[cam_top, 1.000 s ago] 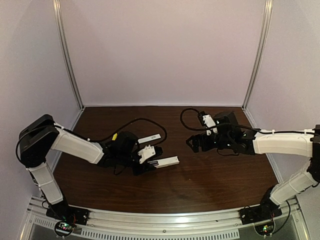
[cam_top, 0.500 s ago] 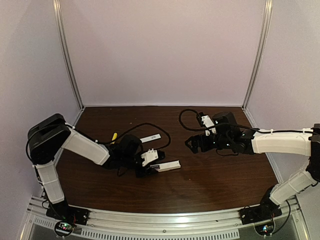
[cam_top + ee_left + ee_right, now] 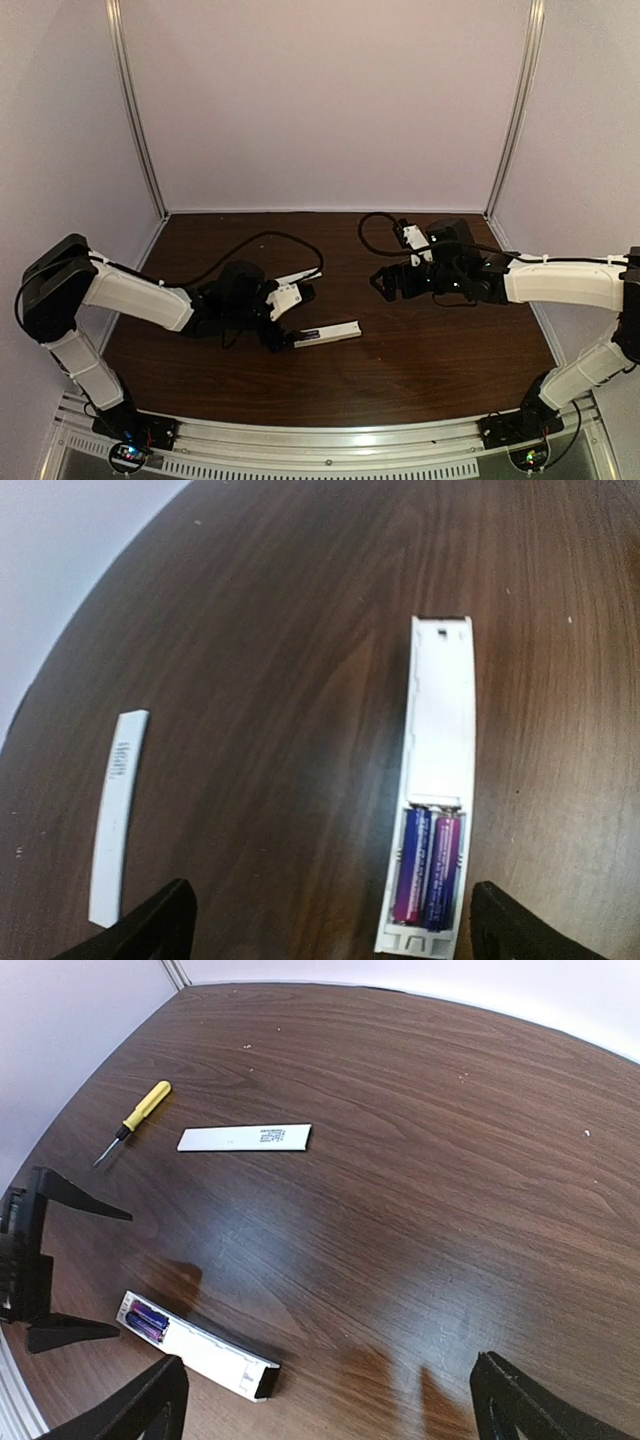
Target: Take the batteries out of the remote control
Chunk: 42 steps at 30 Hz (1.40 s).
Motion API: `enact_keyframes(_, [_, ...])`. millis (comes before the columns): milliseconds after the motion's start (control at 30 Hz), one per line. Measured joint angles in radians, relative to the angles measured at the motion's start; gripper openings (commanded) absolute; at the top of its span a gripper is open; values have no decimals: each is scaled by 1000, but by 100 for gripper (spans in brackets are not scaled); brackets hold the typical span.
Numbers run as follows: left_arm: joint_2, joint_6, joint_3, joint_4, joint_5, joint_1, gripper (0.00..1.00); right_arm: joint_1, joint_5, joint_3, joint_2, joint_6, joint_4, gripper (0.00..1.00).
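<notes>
- on the dark wood table (image 3: pixel 430 350), your remote control (image 3: pixel 327 334) lies flat with its back open, both purple-blue batteries (image 3: pixel 428 868) side by side in the bay at one end
- your left gripper (image 3: pixel 287 315) is spread wide, holding nothing, just beside that battery end
- your right gripper (image 3: pixel 384 285) hangs released too, well apart from the remote
- flat white cover strip (image 3: pixel 245 1138) lies near the yellow-handled screwdriver (image 3: pixel 133 1120), not touching it
</notes>
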<state>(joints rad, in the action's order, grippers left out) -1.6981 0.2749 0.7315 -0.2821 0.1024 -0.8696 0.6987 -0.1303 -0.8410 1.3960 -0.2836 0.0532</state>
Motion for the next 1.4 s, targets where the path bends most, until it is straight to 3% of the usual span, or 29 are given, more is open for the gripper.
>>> enact_keyframes(233, [226, -95, -82, -68, -224, 0, 97, -11, 8, -4, -1, -2, -16, 100])
enact_keyframes(400, [286, -200, -103, -60, -365, 32, 98, -22, 41, 18, -36, -14, -56, 100])
enact_keyframes(567, [276, -253, -19, 66, -353, 51, 93, -27, 41, 26, -64, -27, -68, 100])
enact_keyframes(800, [185, -365, 128, 205, -209, 108, 85, -11, -60, 64, -56, -69, -40, 100])
enact_keyframes(900, [151, -429, 180, 290, -191, 160, 86, 23, -74, 105, -56, -97, -21, 100])
enact_keyframes(1200, [141, -603, 211, 490, -325, 227, 83, 66, -69, 123, -59, -132, 4, 100])
enact_keyframes(1400, [110, -666, 217, 576, -362, 352, 79, 84, -67, 69, -19, -131, 11, 100])
